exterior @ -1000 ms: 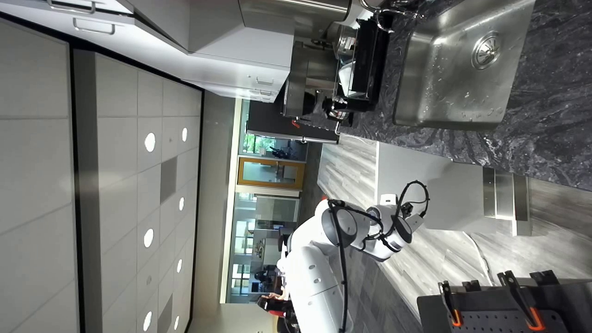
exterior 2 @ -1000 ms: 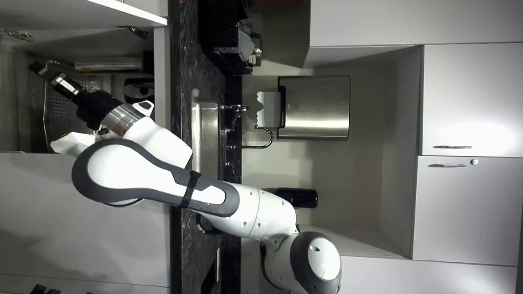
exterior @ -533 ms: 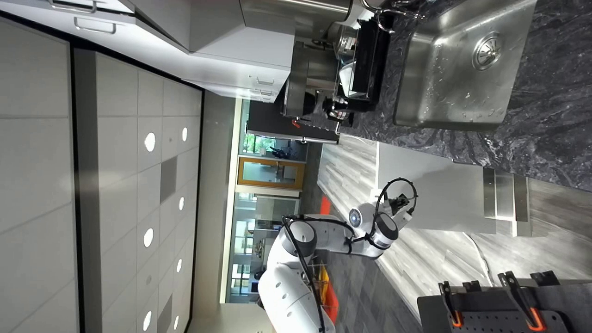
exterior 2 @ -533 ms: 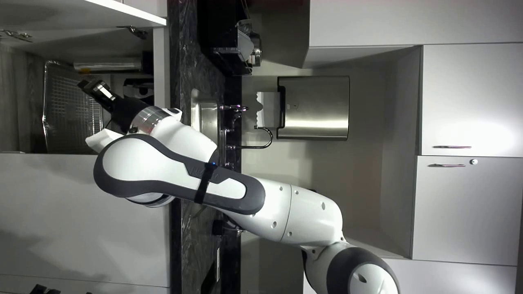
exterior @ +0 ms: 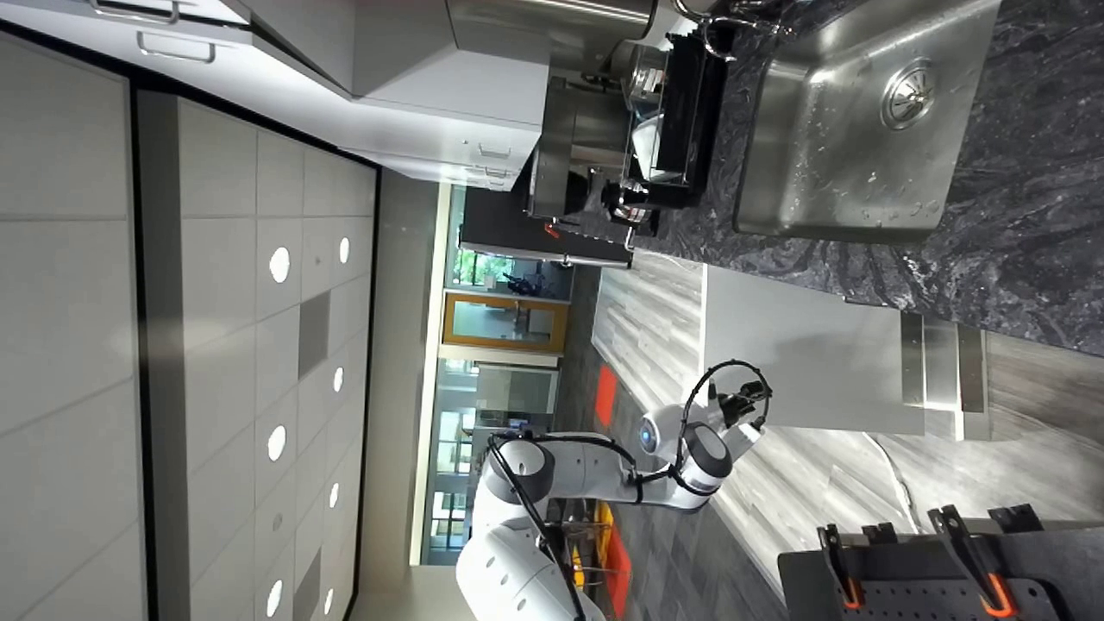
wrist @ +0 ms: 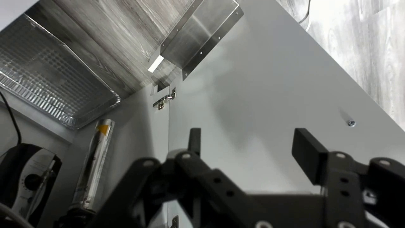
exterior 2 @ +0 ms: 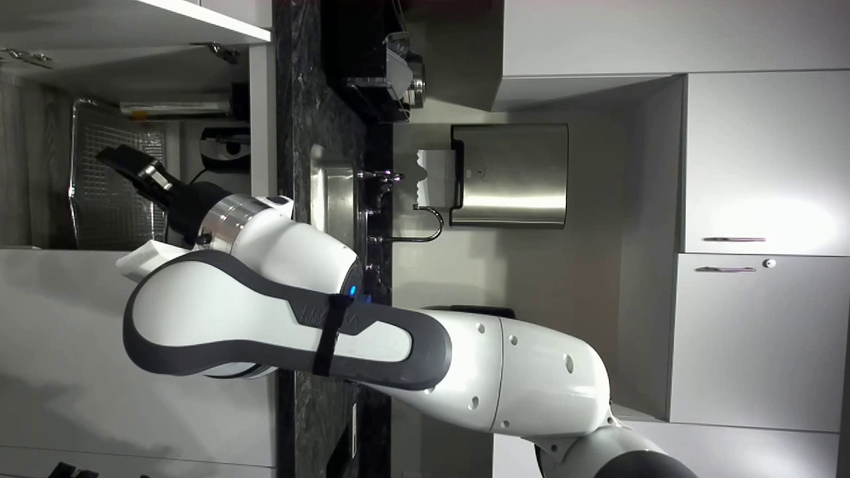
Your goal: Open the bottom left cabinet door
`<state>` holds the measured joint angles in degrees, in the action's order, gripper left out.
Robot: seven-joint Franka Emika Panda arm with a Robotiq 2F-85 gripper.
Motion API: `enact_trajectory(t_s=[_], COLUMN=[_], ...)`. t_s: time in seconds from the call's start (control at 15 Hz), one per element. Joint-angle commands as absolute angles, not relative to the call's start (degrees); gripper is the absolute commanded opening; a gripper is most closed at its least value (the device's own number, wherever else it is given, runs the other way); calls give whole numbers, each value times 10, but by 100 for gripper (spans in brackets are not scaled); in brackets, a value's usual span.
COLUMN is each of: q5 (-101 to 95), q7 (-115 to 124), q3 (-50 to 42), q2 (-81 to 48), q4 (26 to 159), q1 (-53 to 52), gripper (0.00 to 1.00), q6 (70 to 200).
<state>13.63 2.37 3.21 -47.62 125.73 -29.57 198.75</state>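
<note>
Steer the Robotiq gripper (wrist: 248,148), spread wide and gripping nothing, clear of the inner face of the bottom left cabinet door (wrist: 269,79), standing open about its hinged edge, to avoid possible strain on the hinge (wrist: 163,100) near the lower corner through overtravel.

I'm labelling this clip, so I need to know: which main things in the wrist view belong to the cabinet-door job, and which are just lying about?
Belongs to the job:
flat grey rectangular cabinet door, open
black two-fingered gripper, jaws apart

Just lying about:
shallow rectangular silver foil tray
shiny silver cylinder with an orange mark
black-and-grey appliance with a dial
</note>
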Motion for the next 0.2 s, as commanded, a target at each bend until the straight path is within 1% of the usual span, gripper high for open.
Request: enact_trajectory(t_s=[0.0,0.13], q5=[128,129], q7=[32,32], q3=[29,28], q2=[-473,-472], q4=[1261,1263], q1=[-297,-297], gripper=[78,78], q6=[1987,1987])
